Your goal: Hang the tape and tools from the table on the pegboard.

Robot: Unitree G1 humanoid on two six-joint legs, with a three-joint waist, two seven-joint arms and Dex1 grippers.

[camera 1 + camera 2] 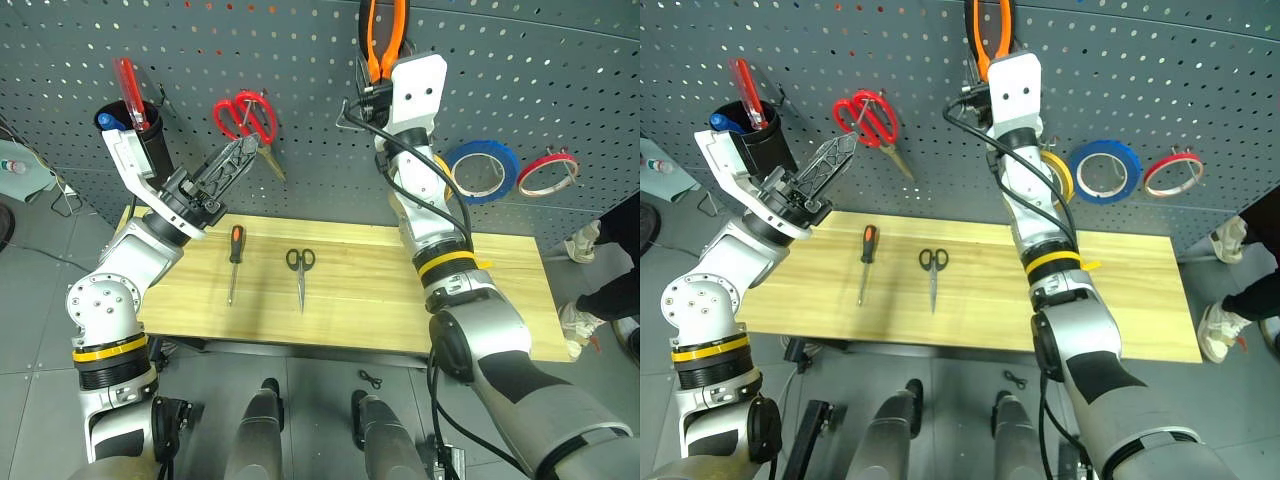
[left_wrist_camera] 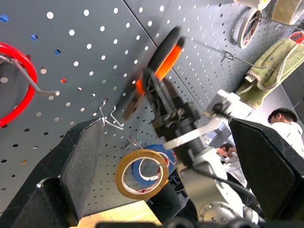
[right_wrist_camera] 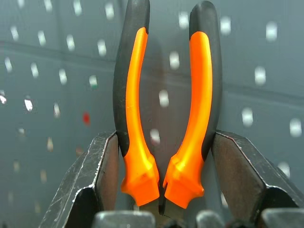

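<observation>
Dark blue-grey perforated metal pegboard [image 1: 560, 80] fills the wall behind a light wooden plank tabletop [image 1: 520, 290] on black legs. The right gripper [image 3: 161, 166] is clenched on the orange-and-black-handled pliers [image 3: 164, 95], its two fingers pressing the handles from outside near the joint, handle ends pointing up against the board. The left gripper [image 1: 232, 160] is released, jaws wide, hovering above the tabletop's left end near the red-handled scissors [image 1: 247, 118] hung on the board.

A thin tan-yellow ring of tape [image 2: 142, 173] already hangs on a hook just beside the blue tape ring [image 1: 482, 170]; a red tape ring [image 1: 548, 172] hangs further right. On the wood lie the slim orange-and-black-handled screwdriver [image 1: 234, 262] and small black-handled scissors [image 1: 300, 272], a little apart.

The pliers look stiff and fairly heavy for their size, with grippy rubber handles; holding near the joint should leave the gap between the handles free to slip over a hook. Space around the pliers appears open, though nearby hooks could snag. The screwdriver may roll.
</observation>
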